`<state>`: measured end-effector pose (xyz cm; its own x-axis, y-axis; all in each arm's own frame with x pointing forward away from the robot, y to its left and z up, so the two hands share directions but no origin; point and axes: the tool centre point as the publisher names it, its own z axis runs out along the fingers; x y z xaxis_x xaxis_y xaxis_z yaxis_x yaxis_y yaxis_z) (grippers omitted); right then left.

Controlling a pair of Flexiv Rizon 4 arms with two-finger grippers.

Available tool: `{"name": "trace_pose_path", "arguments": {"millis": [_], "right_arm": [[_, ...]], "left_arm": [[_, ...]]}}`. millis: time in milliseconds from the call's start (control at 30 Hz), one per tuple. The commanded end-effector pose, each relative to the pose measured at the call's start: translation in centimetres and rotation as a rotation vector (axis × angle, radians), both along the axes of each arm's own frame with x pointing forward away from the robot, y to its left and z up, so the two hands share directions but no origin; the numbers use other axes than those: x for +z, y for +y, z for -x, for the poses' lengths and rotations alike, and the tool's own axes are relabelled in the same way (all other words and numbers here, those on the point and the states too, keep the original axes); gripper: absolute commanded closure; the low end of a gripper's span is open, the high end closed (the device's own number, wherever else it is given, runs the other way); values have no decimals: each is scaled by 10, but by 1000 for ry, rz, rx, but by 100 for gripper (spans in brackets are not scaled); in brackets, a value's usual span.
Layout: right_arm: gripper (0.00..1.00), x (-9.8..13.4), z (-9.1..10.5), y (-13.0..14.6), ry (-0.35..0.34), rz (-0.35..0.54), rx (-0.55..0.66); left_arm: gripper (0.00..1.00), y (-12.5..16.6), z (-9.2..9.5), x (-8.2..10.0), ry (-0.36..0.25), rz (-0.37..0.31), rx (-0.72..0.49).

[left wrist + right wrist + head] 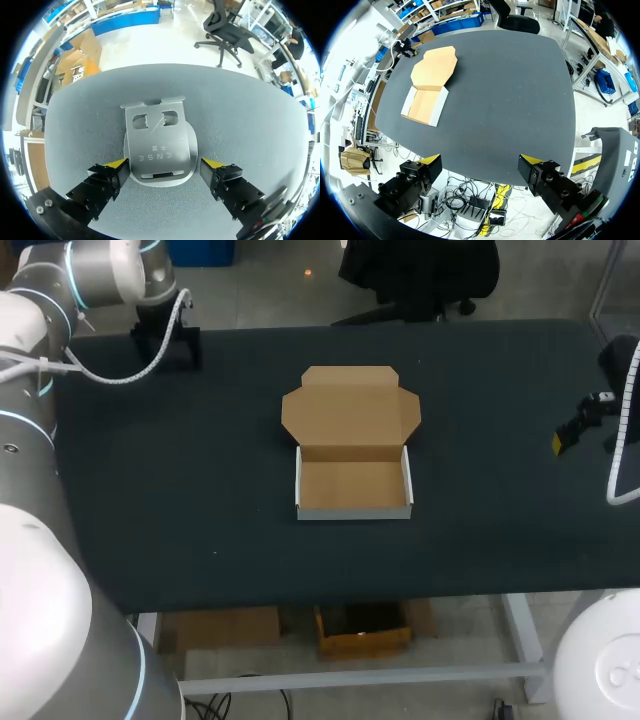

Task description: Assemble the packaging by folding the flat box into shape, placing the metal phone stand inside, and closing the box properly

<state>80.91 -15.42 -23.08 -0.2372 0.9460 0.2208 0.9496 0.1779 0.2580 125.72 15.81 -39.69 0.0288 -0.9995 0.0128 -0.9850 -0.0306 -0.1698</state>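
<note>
The cardboard box (353, 487) stands folded at the table's middle, its tray bare inside and its lid (350, 408) lying open flat behind it. A silver metal phone stand (159, 145) lies flat on the mat at the far left corner. My left gripper (165, 167) hangs over it, open, one yellow tip on each side of the stand's rounded base with a small gap. In the head view the left gripper (166, 338) hides the stand. My right gripper (578, 428) is open and holds nothing, at the table's right edge, far from the box (425, 102).
The dark table mat (200, 490) carries only the box and the stand. Broad bare stretches lie to the left and right of the box and in front of it.
</note>
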Motion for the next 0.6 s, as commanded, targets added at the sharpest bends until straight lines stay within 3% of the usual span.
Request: {"name": "trace_pose_path", "arguments": {"millis": [33,367,600], "right_arm": [[0,1,0,0,4,0,2],[0,1,0,0,4,0,2],[0,1,0,0,4,0,2]], "left_arm": [[6,0,-13,-5,114,1,0],[7,0,-17,-5,115,-3,0],[13,1,-18,-5,118,-4,3]]}}
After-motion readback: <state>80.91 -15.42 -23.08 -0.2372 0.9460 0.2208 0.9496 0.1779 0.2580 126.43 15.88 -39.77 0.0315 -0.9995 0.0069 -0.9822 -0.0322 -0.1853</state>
